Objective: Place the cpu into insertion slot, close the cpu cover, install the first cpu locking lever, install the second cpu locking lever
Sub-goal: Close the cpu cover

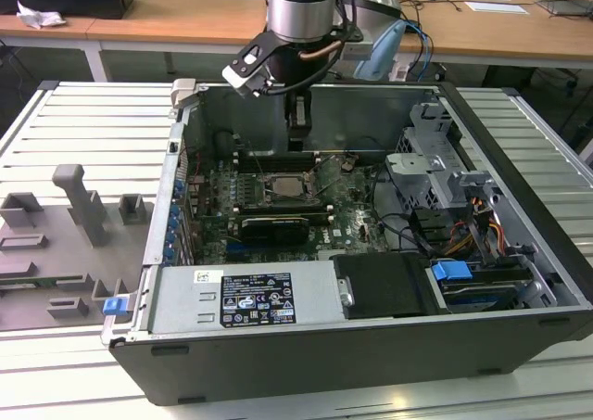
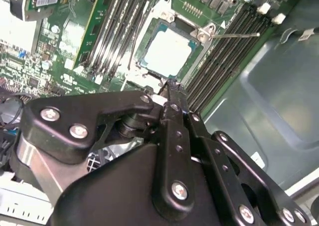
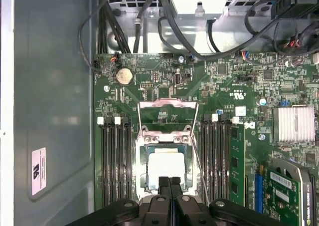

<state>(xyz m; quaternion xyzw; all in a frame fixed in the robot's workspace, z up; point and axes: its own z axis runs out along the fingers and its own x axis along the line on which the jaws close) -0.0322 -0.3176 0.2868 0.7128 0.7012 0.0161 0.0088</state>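
Cpu (image 3: 167,167) is recorded as a small flat square with a pale, dull metal top. It is laid flat inside the insertion slot (image 3: 141,162), a black square socket with silver edging set in the green circuit board (image 3: 219,81). The socket is flanked on both sides by long memory slots (image 3: 114,161). The cpu cover (image 3: 168,104), a thin silver frame with a large window, is seen swung up and away from the chip, not laid over it. In the second wrist view a thin locking lever (image 2: 234,35) is noted sticking out from one socket corner.

The gripper (image 3: 168,182) is lowered into the open computer case (image 1: 371,355). Its jaws are pressed together with nothing between them. The fingertips are held in the air well above the socket and the chip, touching neither.
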